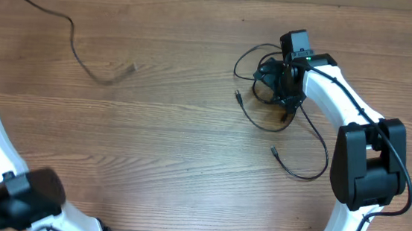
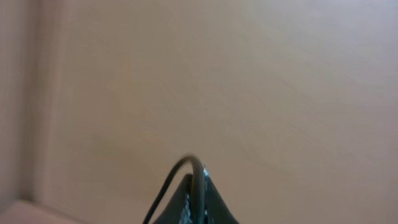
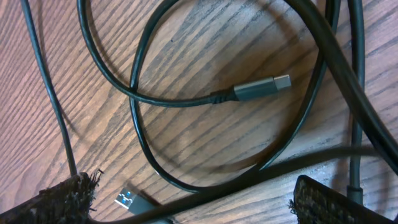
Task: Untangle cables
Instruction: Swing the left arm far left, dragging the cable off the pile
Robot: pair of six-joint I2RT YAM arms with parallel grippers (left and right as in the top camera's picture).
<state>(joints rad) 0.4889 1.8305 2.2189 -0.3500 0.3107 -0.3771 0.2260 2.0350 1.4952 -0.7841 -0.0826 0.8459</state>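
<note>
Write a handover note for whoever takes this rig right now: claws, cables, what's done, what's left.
Left claw: shut on a thin cable, likely the lone cable hanging in the air at upper left.
Right claw: open, low over the tangled cables, gripping nothing.
Done: one cable looks separated.
Left: the others loop over each other on the table; a plug end lies free inside a loop. Probably pick one strand and draw it clear.

Blk cables, brown wood-grain table
</note>
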